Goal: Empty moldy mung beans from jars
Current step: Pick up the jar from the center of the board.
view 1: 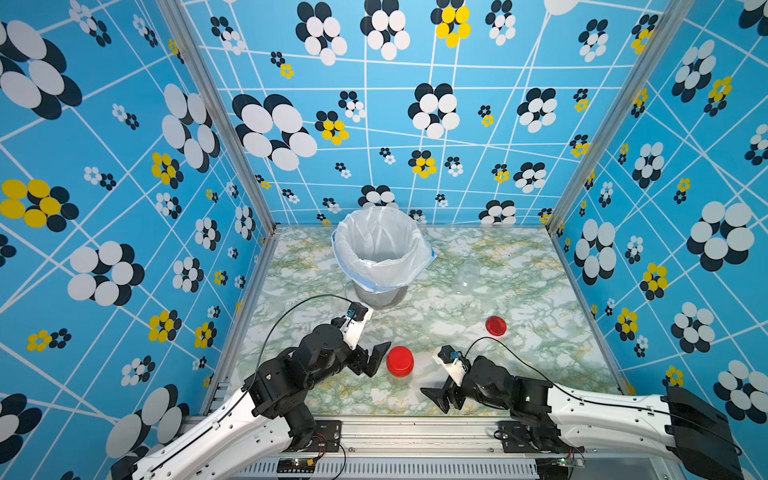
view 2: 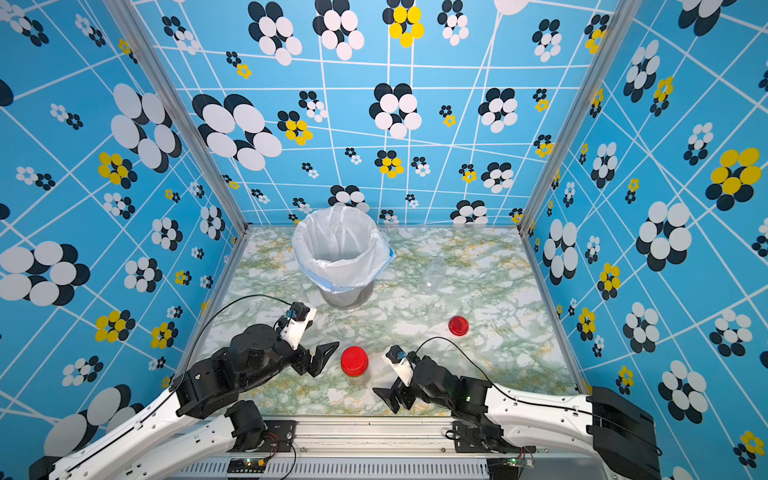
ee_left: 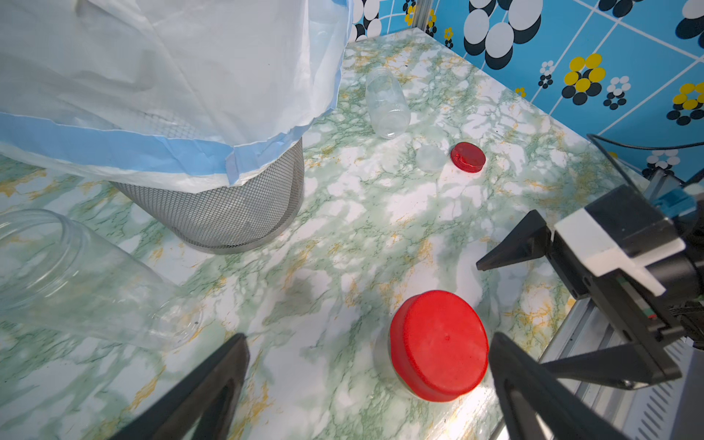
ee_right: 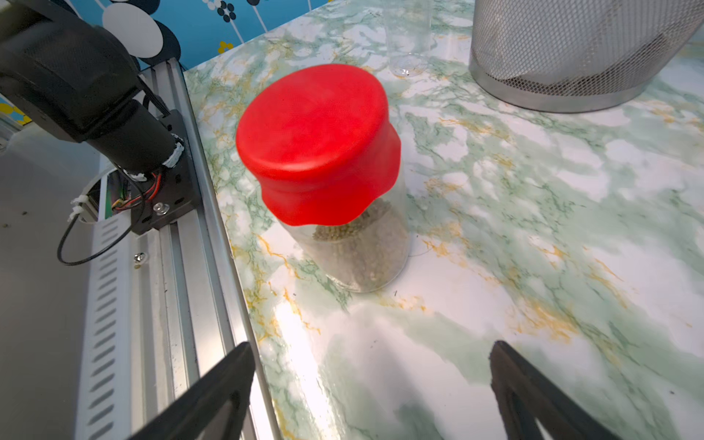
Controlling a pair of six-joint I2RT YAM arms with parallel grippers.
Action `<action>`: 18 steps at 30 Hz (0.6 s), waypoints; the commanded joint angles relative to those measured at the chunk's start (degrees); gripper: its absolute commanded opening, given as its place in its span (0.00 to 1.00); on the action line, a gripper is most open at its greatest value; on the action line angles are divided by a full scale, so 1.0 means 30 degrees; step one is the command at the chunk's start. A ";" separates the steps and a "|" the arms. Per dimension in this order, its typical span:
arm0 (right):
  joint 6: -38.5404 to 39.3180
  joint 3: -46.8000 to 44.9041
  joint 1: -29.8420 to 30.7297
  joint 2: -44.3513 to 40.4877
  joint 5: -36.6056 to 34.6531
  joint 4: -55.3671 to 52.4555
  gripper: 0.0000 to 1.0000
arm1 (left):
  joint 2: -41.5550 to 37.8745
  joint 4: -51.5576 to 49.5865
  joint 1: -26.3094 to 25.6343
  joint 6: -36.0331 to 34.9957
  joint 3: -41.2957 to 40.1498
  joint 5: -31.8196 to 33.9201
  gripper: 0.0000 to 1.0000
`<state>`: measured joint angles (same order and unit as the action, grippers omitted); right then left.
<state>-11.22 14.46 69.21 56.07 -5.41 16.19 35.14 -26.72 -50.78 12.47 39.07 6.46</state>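
In both top views the lidded jar (view 1: 400, 360) (view 2: 354, 360) is upright near the front edge of the table (view 1: 540, 365). The left gripper (view 1: 380, 359) sits just left of it, jaws spread wide and holding nothing. The right gripper (view 1: 434, 401) is to the jar's right and nearer the front rail (view 1: 415, 428), also spread wide and holding nothing. The bin (view 1: 420, 245) stands far centre. A loose lid (view 1: 496, 325) lies right of centre, well apart from both grippers. Bare marble runs between it, the bin and the lidded jar, so I have room there.

In the left wrist view the left fingers (ee_left: 213, 384) stand apart. The jar's red cap (ee_left: 438, 343) is close to one of them; I cannot tell whether they touch. The tall jar (ee_left: 87, 282) stands open-mouthed near the bin's mesh wall. The short jar (ee_left: 386, 103) is past the bin; I cannot tell whether it stands or lies. A clear disc (ee_left: 430, 158) lies just beside the loose lid.

In the right wrist view the mung beans (ee_right: 358, 247) fill the lower part of the lidded jar under its cap. The jar stands just beside the rail edge. The right fingers (ee_right: 510, 373) stand apart, short of it, with open marble between.
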 commanded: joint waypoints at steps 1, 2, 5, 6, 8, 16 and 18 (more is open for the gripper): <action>0.0683 0.0679 0.0416 0.1693 -0.0522 0.2751 0.98 | 0.0373 -0.0024 -0.0131 0.0408 0.0618 -0.0102 0.99; 0.0909 0.0709 0.0420 0.2176 -0.0318 0.3417 0.98 | 0.0514 -0.0158 -0.0123 0.0478 0.0711 -0.0017 0.99; 0.1371 0.0956 0.0424 0.3405 -0.0503 0.5052 0.99 | 0.0522 -0.0212 -0.0126 0.0689 0.0798 0.0039 0.99; 0.1550 0.1102 0.0405 0.3903 -0.0492 0.5474 0.99 | 0.0455 -0.0211 -0.0147 0.0749 0.0776 0.0059 1.00; 0.1765 0.1428 0.0401 0.5244 -0.0383 0.6660 0.99 | 0.0306 -0.0230 -0.0126 0.0913 0.0802 0.0202 0.99; 0.1765 0.2568 0.0405 0.8880 -0.0120 0.9637 0.98 | 0.0344 -0.0716 -0.0099 0.0996 0.1105 0.0555 0.99; 0.1869 0.2832 0.0401 0.9425 -0.0185 0.9927 0.98 | 0.0246 -0.0733 -0.0100 0.1027 0.0971 0.0761 1.00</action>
<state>-6.42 21.37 70.13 82.65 -5.65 41.25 36.53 -27.81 -50.78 14.61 40.95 7.20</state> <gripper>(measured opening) 0.984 0.995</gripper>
